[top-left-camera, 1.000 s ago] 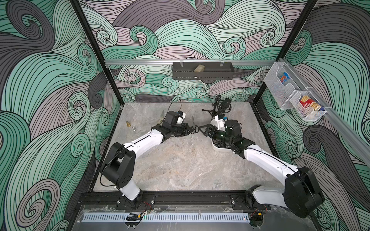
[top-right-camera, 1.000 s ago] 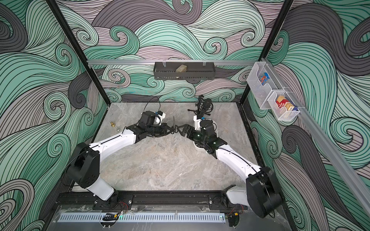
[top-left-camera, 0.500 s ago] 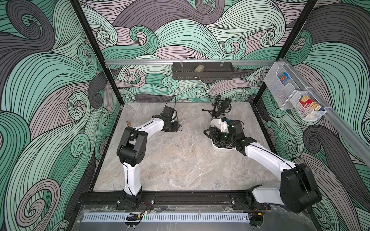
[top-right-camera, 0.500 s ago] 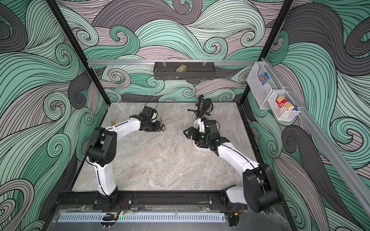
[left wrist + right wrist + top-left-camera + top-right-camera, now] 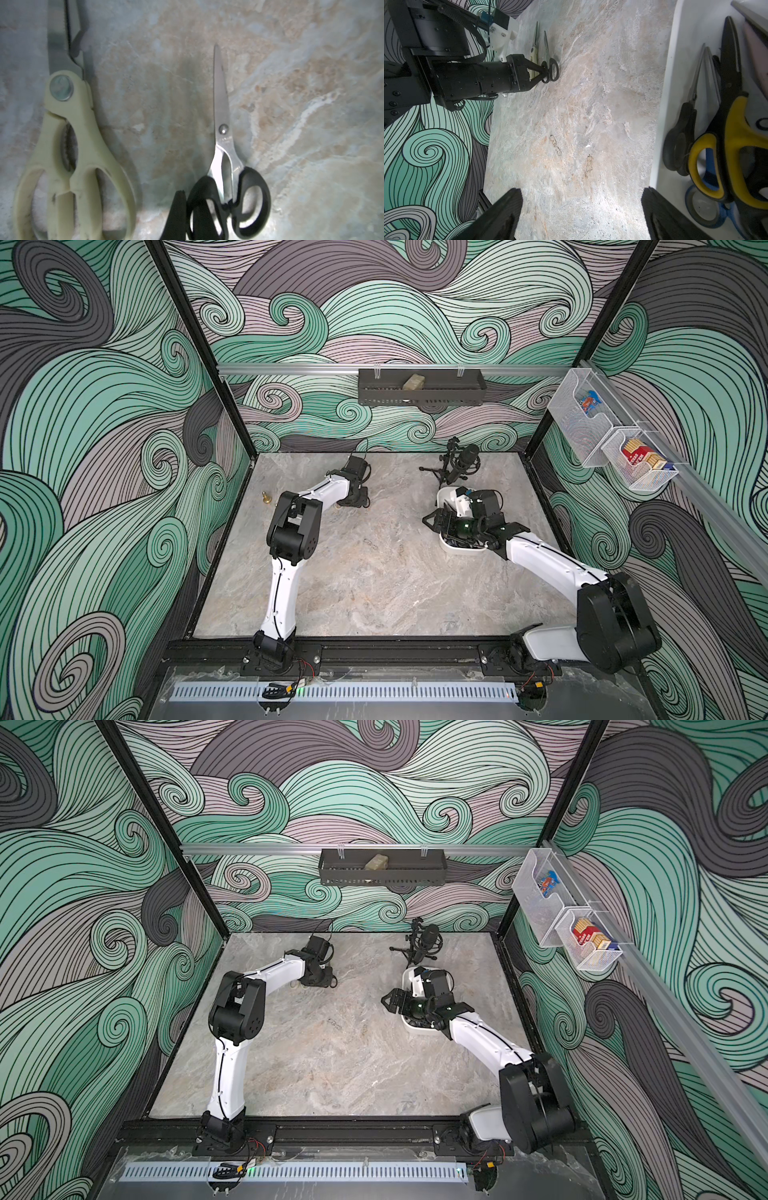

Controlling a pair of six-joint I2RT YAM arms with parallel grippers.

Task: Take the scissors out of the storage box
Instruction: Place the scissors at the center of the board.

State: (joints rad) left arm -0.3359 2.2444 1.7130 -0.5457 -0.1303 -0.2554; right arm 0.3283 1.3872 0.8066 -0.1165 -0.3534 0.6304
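My left gripper is shut on one handle ring of black-handled scissors, one finger inside the ring and one outside. That pair lies on the table at the back left, parallel to cream-handled scissors. Both top views show the left gripper low there. The white storage box holds yellow-black scissors, a small black pair, blue handles and a pink pair. My right gripper is open and empty over the table beside the box's left wall.
A microphone on a small tripod stands just behind the box. A small brass object sits by the left wall. A black perforated tray hangs on the back wall, and wire baskets on the right wall.
The left arm swung from the middle of the table to the back left, bringing the black scissors down beside the cream pair. The right gripper drew back toward the box.
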